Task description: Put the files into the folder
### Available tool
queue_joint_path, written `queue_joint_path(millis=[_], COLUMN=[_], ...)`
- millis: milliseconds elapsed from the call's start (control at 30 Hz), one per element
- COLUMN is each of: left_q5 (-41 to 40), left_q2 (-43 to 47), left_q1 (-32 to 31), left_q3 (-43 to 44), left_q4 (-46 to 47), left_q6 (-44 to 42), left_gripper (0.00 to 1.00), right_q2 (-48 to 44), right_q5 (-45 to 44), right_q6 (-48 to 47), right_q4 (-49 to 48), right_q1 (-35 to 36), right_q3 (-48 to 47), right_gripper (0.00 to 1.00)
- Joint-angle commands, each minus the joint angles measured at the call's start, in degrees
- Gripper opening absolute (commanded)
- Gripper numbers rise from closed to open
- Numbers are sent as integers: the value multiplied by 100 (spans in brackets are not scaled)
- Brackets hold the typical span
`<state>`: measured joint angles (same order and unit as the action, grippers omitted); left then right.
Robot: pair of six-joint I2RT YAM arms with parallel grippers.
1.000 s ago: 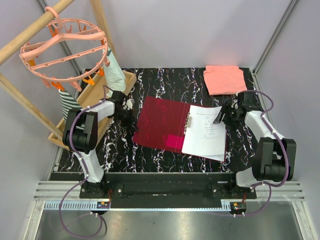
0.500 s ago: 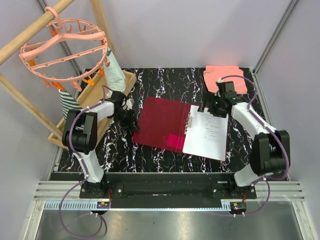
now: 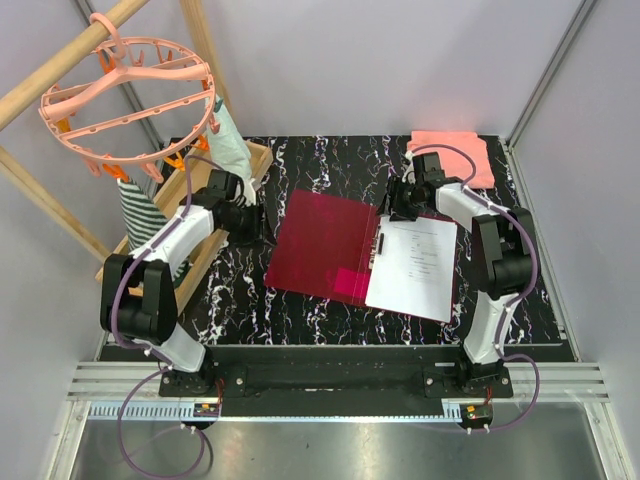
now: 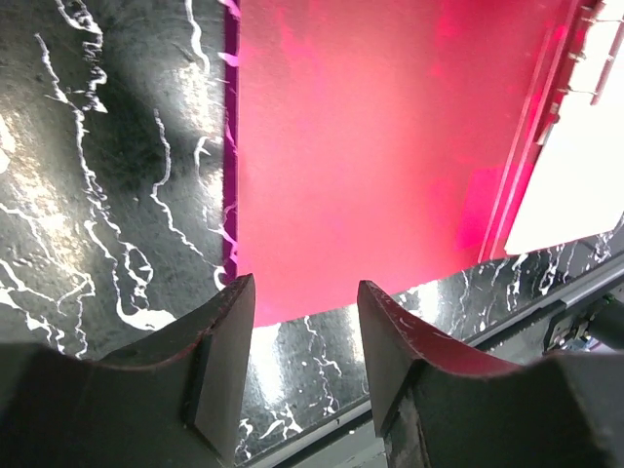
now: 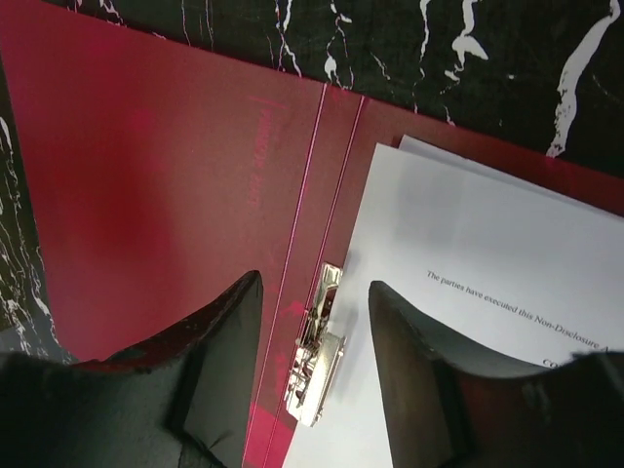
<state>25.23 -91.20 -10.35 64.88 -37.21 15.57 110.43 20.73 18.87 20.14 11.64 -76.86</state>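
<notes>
Folder lies opened flat at mid-table. The files rest on its right half, beside the metal clip. Left gripper hangs just off the folder's left edge, jaws parted and empty. Right gripper is above the folder's far edge near the spine, jaws parted, holding nothing. Pink cloth lies in the far right corner.

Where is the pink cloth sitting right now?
Seen from above, the pink cloth lies folded at the far right corner of the table, just beyond the right end effector and the open red folder.
</notes>
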Motion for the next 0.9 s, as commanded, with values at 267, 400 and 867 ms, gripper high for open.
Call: queue_joint_path(millis=[267,400,867], left_q5=[-54,-62,-80], left_q2=[401,384,445], left_q1=[-837,-1030,-1417], left_q3=[-81,-63,-28], left_q4=[153,240,355], left_q6=[148,218,332], left_gripper=[50,51,57], right_q2=[488,663,1156], right_q5=[-1835,-2203,-2442], right_q6=[310,477,530], right_q4=[1026,1316,1906], right_q1=[567,778,1060], right_q3=[-1199,-1454,-1982], right_gripper=[58,56,55])
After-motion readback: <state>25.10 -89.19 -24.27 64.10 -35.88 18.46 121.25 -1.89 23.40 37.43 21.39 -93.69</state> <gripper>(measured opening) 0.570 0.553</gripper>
